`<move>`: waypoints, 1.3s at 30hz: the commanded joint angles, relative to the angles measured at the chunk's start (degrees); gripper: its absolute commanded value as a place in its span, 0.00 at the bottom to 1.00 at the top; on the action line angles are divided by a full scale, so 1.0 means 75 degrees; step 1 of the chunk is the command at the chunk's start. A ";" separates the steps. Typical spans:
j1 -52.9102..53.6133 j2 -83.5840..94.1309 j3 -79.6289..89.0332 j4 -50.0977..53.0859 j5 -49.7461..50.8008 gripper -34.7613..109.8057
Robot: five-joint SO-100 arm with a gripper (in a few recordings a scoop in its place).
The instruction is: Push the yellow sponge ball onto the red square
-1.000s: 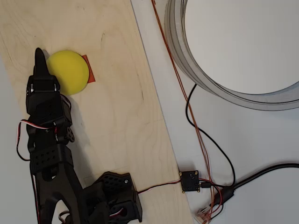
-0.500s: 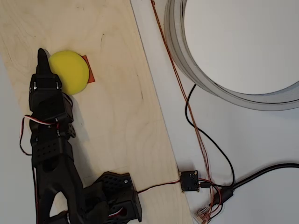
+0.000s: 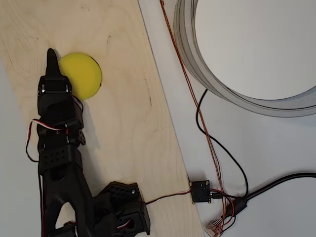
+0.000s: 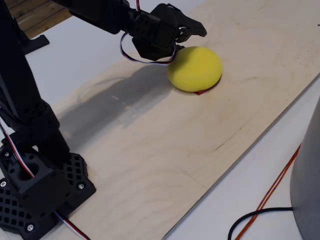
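End effector (image 3: 51,61) is black, fingers part open, nothing pinched. In the overhead view the tip points up-frame and lies against the left edge of the yellow sponge ball (image 3: 80,75). In the fixed view the end effector (image 4: 192,30) sits at the ball's upper left side, touching or just short of it; contact can't be confirmed from that angle.

Yellow sponge ball (image 4: 195,68) rests on the plywood board (image 3: 128,113), in the board's upper left part in the overhead view. Red square (image 4: 201,92) is almost fully under the ball: only a thin red sliver shows at the ball's lower edge in the fixed view, and a tiny dark-red speck at its right edge from overhead. Judgement: ball is essentially on the target, task close to done or done.

Handling, as a judgement: matte foam, so light and soft, will dent under a hard poke and slide on the smooth wood. No need to grip it; best contact is a side push low on the ball, near its widest part, through its centre, so it doesn't spin off sideways or ride over the tip. Short gentle nudges only, since it may slide past the patch.

Outward: red, white and black servo wires (image 3: 42,128) loop off the black arm (image 3: 59,163); arm base (image 3: 121,205) sits at the board's lower end. Beyond the board lie the white table (image 3: 276,148), a large grey ring (image 3: 197,64), cables and a small black connector box (image 3: 201,191).
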 commanded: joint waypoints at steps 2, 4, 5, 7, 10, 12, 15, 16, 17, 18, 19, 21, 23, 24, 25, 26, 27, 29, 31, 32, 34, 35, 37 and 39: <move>0.0328 0.0422 0.0047 -0.0176 -0.0105 0.38; 0.0375 0.0445 0.0047 -0.0176 -0.0199 0.38; 0.0398 0.0457 0.0047 -0.0176 -0.0223 0.38; 0.0434 0.0469 0.0047 -0.0176 -0.0270 0.38; 0.0480 0.0492 0.0047 -0.0176 -0.0340 0.38; 0.0516 0.0504 0.0047 -0.0176 -0.0363 0.38; 0.0516 0.0504 0.0047 -0.0176 -0.0340 0.38; 0.0516 0.0504 0.0047 -0.0176 -0.0316 0.38; 0.0492 0.0504 0.0047 -0.0176 -0.0305 0.38; 0.0480 0.0504 0.0047 -0.0176 -0.0270 0.38; 0.0457 0.0504 0.0059 -0.0176 -0.0234 0.38; 0.0398 0.0516 0.0070 -0.0176 -0.0152 0.38; 0.0316 0.0574 0.0094 -0.0176 -0.0082 0.38; 0.0270 0.0609 0.0117 -0.0176 -0.0023 0.38; 0.0234 0.0645 0.0129 -0.0176 0.0000 0.38; 0.0199 0.0680 0.0152 -0.0176 0.0035 0.38; 0.0176 0.0703 0.0164 -0.0176 0.0094 0.38; 0.0117 0.0762 0.0188 -0.0176 0.0152 0.38; 0.0082 0.0844 0.0223 -0.0176 0.0211 0.38; 0.0082 0.0914 0.0223 -0.0176 0.0211 0.38; 0.0070 0.1066 0.0211 -0.0176 0.0141 0.38; 0.0070 0.1172 0.0188 -0.0176 0.0082 0.38; 0.0070 0.1441 0.0129 -0.0176 -0.0059 0.38; 0.0117 0.1793 0.0012 -0.0211 -0.0352 0.38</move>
